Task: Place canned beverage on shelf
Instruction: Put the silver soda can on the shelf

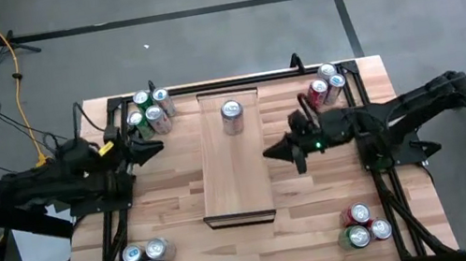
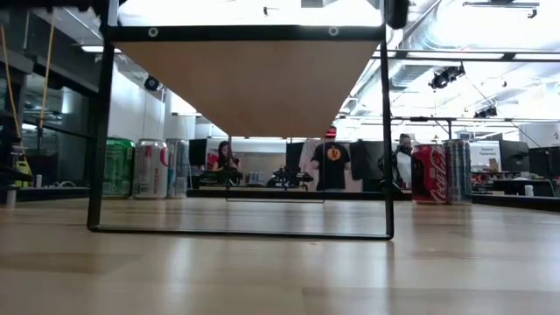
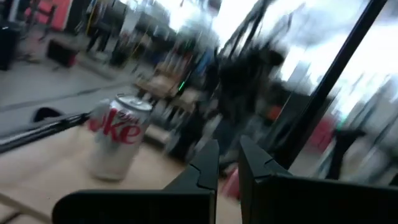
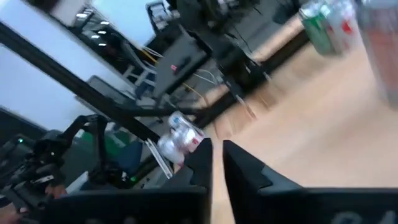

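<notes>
Silver Diet Coke can [image 1: 232, 116] standing upright on the far half of the pale wooden shelf [image 1: 236, 185], left gripper [image 1: 157, 148] with jaws closed, empty, right gripper [image 1: 269, 153] beside the shelf's edge, jaws narrow, holding nothing, can clusters at the tabletop [image 1: 305, 223] corners

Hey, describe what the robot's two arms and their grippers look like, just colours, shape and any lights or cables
Both arms are dark, near black, built of jointed segments. The left gripper and the right gripper each end in two narrow dark fingers that taper to a point. The right arm shows a small green light near its wrist. The left arm carries a yellow tag or clip, with dark cables trailing beside it.
</notes>
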